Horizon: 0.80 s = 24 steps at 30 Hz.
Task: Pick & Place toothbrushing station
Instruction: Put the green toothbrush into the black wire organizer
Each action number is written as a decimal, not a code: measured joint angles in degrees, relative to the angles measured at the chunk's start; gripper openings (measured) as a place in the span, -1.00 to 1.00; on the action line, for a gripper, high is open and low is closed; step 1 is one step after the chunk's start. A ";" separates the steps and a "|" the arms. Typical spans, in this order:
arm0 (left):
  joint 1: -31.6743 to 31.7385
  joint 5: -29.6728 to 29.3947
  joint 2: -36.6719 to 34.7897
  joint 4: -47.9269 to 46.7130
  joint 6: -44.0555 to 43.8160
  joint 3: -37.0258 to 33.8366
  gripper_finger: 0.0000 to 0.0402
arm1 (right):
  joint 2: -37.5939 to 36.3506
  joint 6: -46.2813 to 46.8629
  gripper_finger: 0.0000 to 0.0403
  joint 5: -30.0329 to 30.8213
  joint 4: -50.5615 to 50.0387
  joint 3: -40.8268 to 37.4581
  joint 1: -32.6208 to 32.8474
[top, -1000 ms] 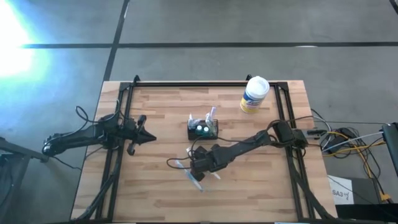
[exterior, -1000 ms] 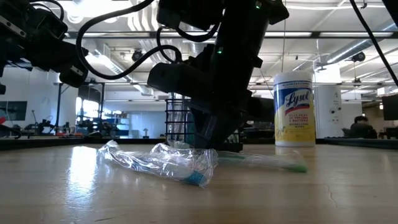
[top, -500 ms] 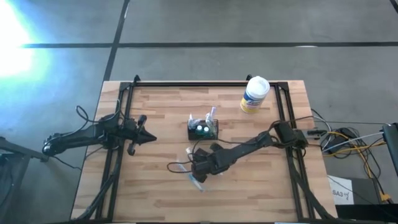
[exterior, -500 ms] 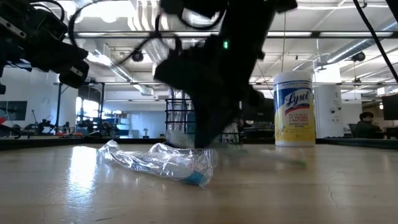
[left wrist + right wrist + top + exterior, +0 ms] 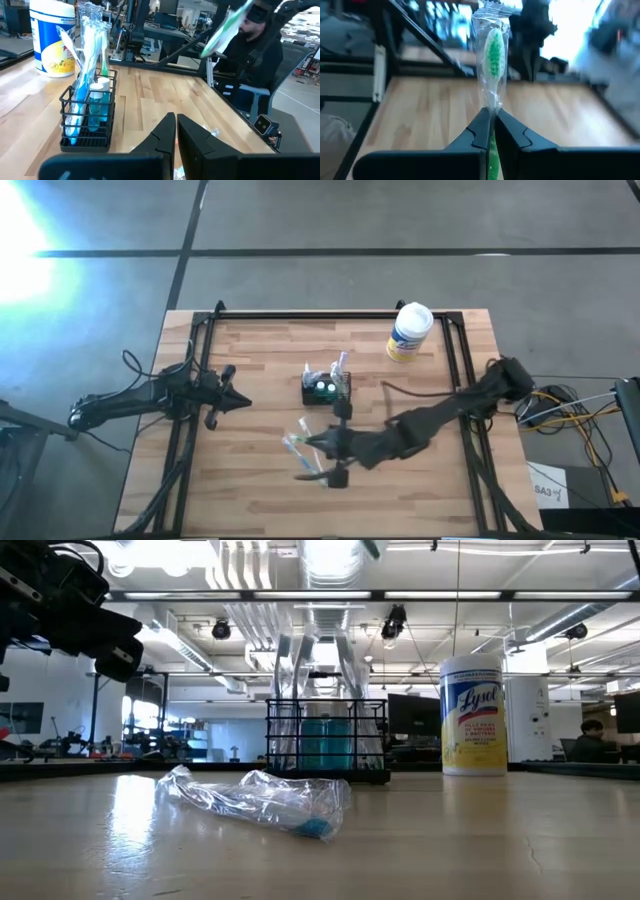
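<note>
The toothbrushing station (image 5: pixel 327 387), a black wire caddy with wrapped toothbrushes and teal tubes, stands upright mid-table; it also shows in the low view (image 5: pixel 327 740) and the left wrist view (image 5: pixel 87 117). My right gripper (image 5: pixel 322 443) hangs high above the table, in front of the caddy, shut on a green toothbrush in clear wrapping (image 5: pixel 493 55). The left wrist view shows that toothbrush (image 5: pixel 225 27) tilted in the air. My left gripper (image 5: pixel 235 402) waits shut at the table's left (image 5: pixel 175 125). My right gripper pinches the wrapped toothbrush just below its green bristle head (image 5: pixel 491 102), between its two fingertips. The brush lies across the fingers, its head sticking up above their ends and its green handle (image 5: pixel 493 150) running down below them. It is lifted clear of the table.
A clear wrapped toothbrush with a blue end (image 5: pixel 260 802) lies flat on the wood in front of the caddy. A white-and-yellow wipes tub (image 5: pixel 408 332) stands at the far right. A black frame (image 5: pixel 200 360) edges the table. A person (image 5: pixel 255 60) sits beyond the table's right side.
My right gripper has risen from the table, out of the low view, taking the green toothbrush with it. It has rolled and tipped from pointing down to nearly level. The clear wrapped toothbrush has stayed on the wood.
</note>
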 joint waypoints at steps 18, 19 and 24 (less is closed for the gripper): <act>0.03 -2.49 0.00 1.37 4.93 0.00 -0.90 | -28.66 -11.19 -0.95 -0.11 40.42 -45.51 0.83; 0.03 -3.13 0.00 1.41 5.90 0.00 -0.90 | -29.99 -11.43 -0.96 -0.17 40.38 -46.94 0.75; 0.03 -6.69 0.00 1.48 7.56 0.00 -0.90 | -37.14 -14.05 -0.96 -1.17 41.22 -52.13 0.54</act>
